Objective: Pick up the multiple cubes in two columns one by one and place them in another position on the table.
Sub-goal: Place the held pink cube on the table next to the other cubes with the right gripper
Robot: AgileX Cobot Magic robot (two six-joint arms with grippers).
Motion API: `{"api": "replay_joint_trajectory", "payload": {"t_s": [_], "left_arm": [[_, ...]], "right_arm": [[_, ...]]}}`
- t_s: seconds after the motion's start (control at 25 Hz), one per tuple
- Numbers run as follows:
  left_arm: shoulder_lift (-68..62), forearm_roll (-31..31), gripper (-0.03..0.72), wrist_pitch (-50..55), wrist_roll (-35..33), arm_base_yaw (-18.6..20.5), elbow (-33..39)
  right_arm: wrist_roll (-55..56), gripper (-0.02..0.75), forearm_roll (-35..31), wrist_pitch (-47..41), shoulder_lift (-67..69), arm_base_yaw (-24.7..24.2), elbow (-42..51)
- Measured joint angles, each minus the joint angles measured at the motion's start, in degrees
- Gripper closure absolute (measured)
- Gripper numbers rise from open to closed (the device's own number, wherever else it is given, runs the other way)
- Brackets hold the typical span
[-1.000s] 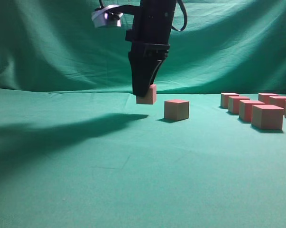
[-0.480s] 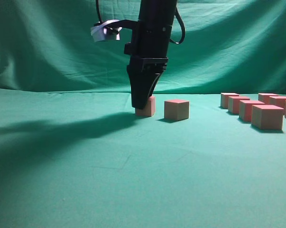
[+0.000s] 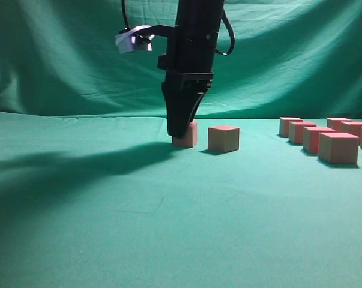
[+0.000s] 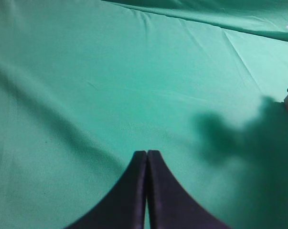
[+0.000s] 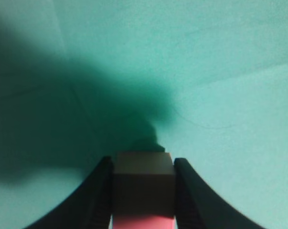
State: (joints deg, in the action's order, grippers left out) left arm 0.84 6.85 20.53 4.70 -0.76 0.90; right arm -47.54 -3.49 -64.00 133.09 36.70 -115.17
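Observation:
My right gripper reaches across to the middle and is shut on a cube with a pink top and tan sides, which rests on the green cloth. In the right wrist view the cube sits between the two fingers. A second such cube stands just to its right. Several more cubes stand in two columns at the far right. My left gripper is shut and empty over bare cloth; it is not in the exterior view.
The green cloth covers the table and rises as a backdrop behind. The arm casts a long shadow to the left.
My right gripper has lowered the cube from a little above the cloth down onto it, next to the lone cube. The left gripper has no earlier frame.

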Motion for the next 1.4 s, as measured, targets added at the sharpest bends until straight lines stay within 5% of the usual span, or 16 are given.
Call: {"api": "replay_joint_trajectory", "payload": {"t_s": [0.52, 0.8, 1.0, 1.24, 1.4], "left_arm": [[0.0, 0.0, 0.688, 0.0, 0.0, 0.0, 0.0], [0.0, 0.0, 0.688, 0.0, 0.0, 0.0, 0.0], [0.0, 0.0, 0.688, 0.0, 0.0, 0.0, 0.0], [0.0, 0.0, 0.688, 0.0, 0.0, 0.0, 0.0], [0.0, 0.0, 0.688, 0.0, 0.0, 0.0, 0.0]], "right_arm": [[0.21, 0.47, 1.0, -1.35, 0.0, 0.0, -0.13], [3.58, 0.127, 1.5, -1.72, 0.41, 0.0, -0.03], [6.41, 0.051, 1.77, -1.09, -0.69, 0.0, -0.92], [15.26, 0.066, 2.52, -5.82, -6.23, 0.0, -6.31], [23.95, 0.169, 4.17, -7.03, -12.97, 0.0, -7.47]]}}
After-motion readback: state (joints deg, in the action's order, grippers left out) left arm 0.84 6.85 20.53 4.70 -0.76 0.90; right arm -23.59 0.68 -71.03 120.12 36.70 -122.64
